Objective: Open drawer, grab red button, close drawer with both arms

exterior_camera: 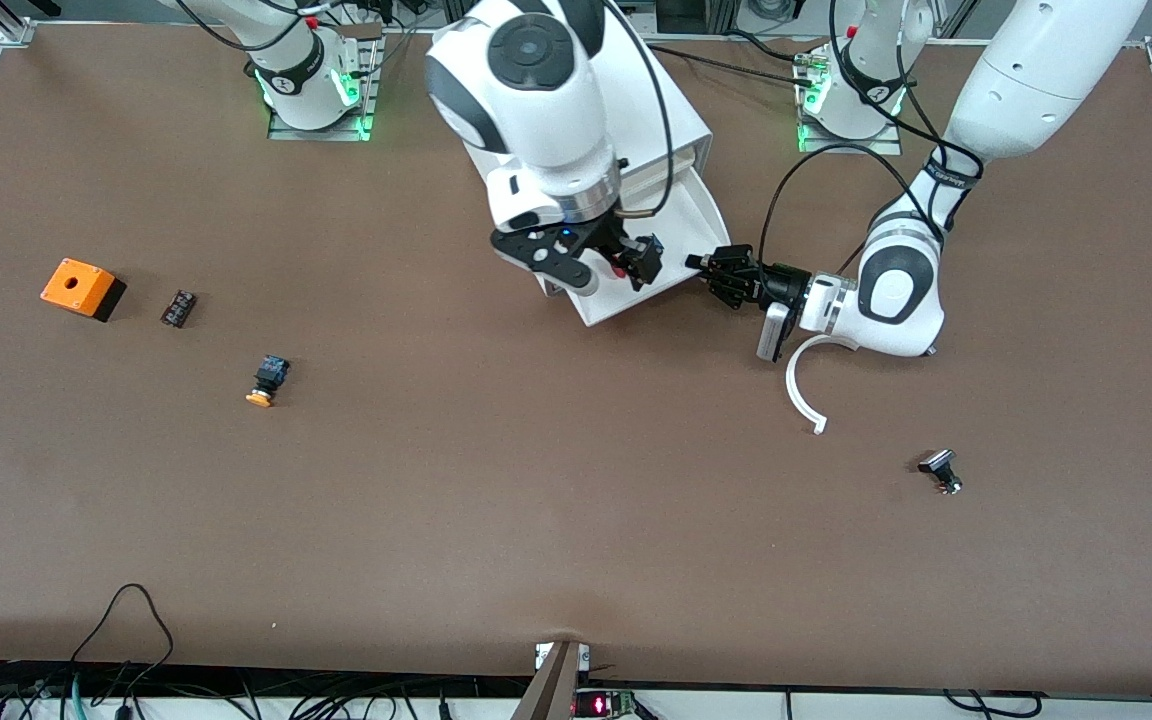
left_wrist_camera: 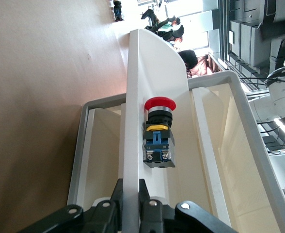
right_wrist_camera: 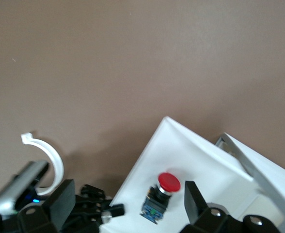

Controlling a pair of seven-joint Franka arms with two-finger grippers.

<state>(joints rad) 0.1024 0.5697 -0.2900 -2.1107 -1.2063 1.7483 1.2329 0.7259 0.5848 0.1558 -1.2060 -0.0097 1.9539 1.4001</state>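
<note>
The drawer (exterior_camera: 678,232) is pulled out of the cabinet (exterior_camera: 671,125); it is a smooth white plastic tray. Inside it the button (left_wrist_camera: 158,136) lies on its side, its long axis along the front wall, with round red cap and blue-black boxy body. The left gripper (exterior_camera: 714,272), at 3 o'clock of the drawer, has jaws closed on this wall. The right gripper (exterior_camera: 616,268) hangs over the drawer, jaws spread wide, holding nothing.
</note>
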